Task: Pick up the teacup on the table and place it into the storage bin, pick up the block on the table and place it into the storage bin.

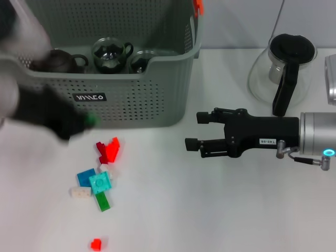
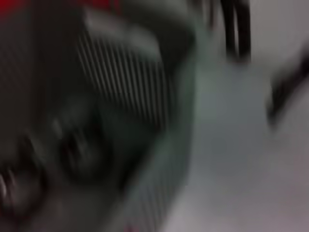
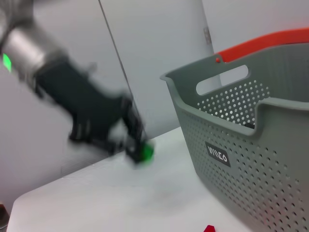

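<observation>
Across the upper left of the head view I see the bin (image 1: 157, 100), a grey-green perforated basket with a small black label on its front wall and an orange clip at its right rim. Three dark teacups sit inside it along the near wall: one opaque brown cup (image 1: 59, 61) at the left, a glass cup (image 1: 109, 54) in the middle, and another glass cup (image 1: 142, 60) to the right.

At the left edge of that view, the left tool (image 1: 79, 123) hangs in front of the bin's lower left wall, heavily blurred. A green block (image 1: 92, 121) shows at its tip, and in the right wrist view the same green block (image 3: 144, 152) sits at the end of the dark fingers well above the surface (image 1: 210, 210). I read the left tool as closed on this block. The left wrist view is too blurred to add detail beyond the bin wall.

Below the bin, in the lower left of the head view, loose blocks lie on the surface: a red cluster (image 1: 108, 150), a teal block (image 1: 100, 182) touching a blue one (image 1: 85, 177), a white one (image 1: 81, 192), a green one (image 1: 103, 201), and a small red one (image 1: 95, 243) apart at the bottom edge.

At the right of the head view, the right tool (image 1: 192, 130) lies level above the surface, pointing left, fingers spread apart and holding nothing. A glass carafe (image 1: 281, 71) with a black handle stands in the upper right.
</observation>
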`<state>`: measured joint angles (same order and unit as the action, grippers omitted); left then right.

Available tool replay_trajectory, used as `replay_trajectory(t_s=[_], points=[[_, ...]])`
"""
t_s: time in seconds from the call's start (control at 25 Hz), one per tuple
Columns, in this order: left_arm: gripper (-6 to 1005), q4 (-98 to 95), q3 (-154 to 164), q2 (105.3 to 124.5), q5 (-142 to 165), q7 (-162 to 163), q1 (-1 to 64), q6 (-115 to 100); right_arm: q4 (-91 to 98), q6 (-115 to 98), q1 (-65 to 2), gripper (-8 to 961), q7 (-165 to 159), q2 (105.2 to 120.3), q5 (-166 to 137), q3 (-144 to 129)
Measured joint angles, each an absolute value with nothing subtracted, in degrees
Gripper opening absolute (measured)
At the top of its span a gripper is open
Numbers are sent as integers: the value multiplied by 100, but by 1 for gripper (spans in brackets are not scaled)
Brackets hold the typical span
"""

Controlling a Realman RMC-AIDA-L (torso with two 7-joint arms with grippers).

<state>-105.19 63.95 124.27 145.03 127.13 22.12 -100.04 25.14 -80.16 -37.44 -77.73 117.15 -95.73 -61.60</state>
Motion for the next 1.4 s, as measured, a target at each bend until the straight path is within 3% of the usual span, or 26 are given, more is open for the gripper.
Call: replay_trajectory(t_s=[0.16, 0.52, 0.68, 0.84, 1.04, 1.16, 1.4], points=[[151, -10264, 4956, 12305, 13584, 12684, 3192, -10200, 2515, -8037, -3741, 915, -7757, 11707, -9583, -6163], [152, -6621, 4507, 11250, 13670, 12833, 4796, -7790, 2514, -8062, -3756, 915, -7740, 11688, -9589, -6205], [151, -5511, 4494, 10984, 13790, 12881, 5069, -7067, 2514, -8061, -3758, 915, -7740, 11689, -9589, -6205], [151, -5391, 4460, 10982, 13815, 12902, 5007, -6684, 2514, -8060, -3760, 915, -7745, 11689, -9589, -6205], [349, -5839, 4436, 11008, 13807, 13078, 4820, -6853, 2514, -8059, -3778, 915, -7740, 11684, -9589, -6192], [591, -6724, 4367, 11155, 13621, 13148, 4519, -7371, 2514, -8061, -3790, 915, -7737, 11681, -9589, -6187], [729, -8693, 4352, 11523, 12313, 12018, 3746, -10077, 2516, -8025, -3797, 915, -7735, 11681, -9589, -6167]])
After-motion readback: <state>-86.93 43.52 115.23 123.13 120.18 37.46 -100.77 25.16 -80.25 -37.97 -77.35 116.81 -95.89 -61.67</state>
